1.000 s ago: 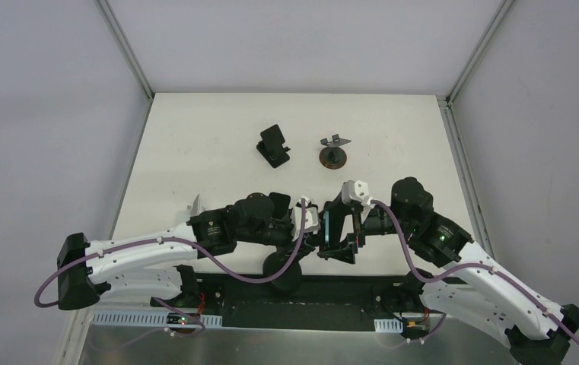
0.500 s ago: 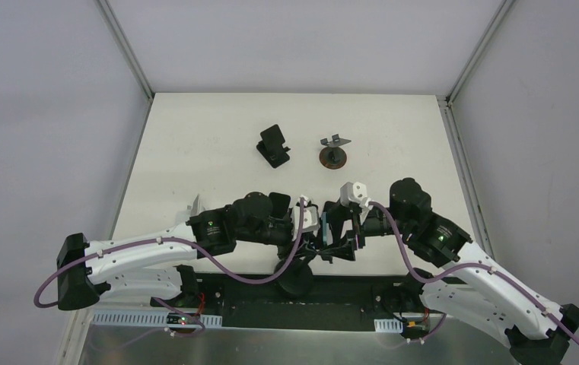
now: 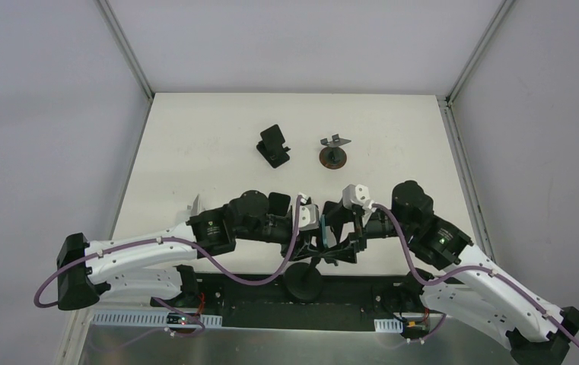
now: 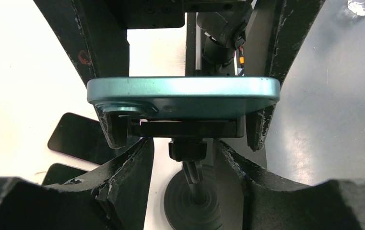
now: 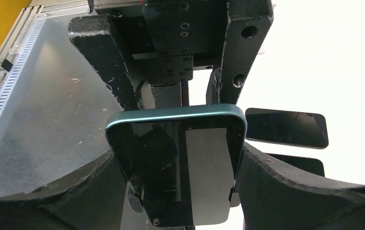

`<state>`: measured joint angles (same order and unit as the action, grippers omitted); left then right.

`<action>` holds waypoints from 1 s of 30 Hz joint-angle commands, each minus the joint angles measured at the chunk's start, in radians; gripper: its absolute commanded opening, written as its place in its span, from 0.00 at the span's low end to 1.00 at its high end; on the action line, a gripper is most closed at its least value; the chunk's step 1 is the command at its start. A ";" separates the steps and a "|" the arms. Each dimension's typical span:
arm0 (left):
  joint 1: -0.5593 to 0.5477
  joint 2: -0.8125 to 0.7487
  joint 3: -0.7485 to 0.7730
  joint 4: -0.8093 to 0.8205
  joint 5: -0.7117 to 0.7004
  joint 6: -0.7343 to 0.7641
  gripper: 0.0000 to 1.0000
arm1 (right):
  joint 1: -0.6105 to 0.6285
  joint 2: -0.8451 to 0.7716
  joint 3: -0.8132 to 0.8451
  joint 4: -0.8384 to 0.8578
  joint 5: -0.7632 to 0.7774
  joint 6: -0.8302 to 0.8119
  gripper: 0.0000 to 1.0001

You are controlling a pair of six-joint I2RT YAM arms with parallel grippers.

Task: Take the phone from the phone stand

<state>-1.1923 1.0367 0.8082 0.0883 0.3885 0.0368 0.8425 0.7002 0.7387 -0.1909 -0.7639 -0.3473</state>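
A big white table (image 3: 195, 137) fills the room, and the two robot arms reach in from its near edge until they almost meet in the middle. The right gripper (image 5: 178, 158) is squeezed tight on the green phone (image 4: 185, 96), one finger on each long side, with the dark screen facing its camera. The left gripper (image 4: 184, 148) is part way open and holds nothing. There is a gap on both sides between its fingers (image 4: 123, 182) and the thin neck of the phone stand (image 3: 301, 280). The phone is just above the left gripper and stands up on its end. Its back is right against the stand's top bar, but I can't be sure it is touching. The stand's round foot is under both grippers. A flat black phone (image 5: 286, 127) lies on the table just past the right gripper. Far beyond both grippers are a black stand (image 3: 273, 146) and a small metal stand (image 3: 334, 152)
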 commanded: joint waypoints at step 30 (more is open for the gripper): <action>-0.007 0.069 -0.054 0.252 -0.029 -0.097 0.00 | 0.004 -0.126 -0.036 -0.061 0.050 -0.014 0.11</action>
<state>-1.2041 1.1149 0.7521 0.2329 0.4072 -0.0139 0.8425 0.5983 0.6949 -0.2066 -0.7147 -0.3489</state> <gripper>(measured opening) 0.307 0.739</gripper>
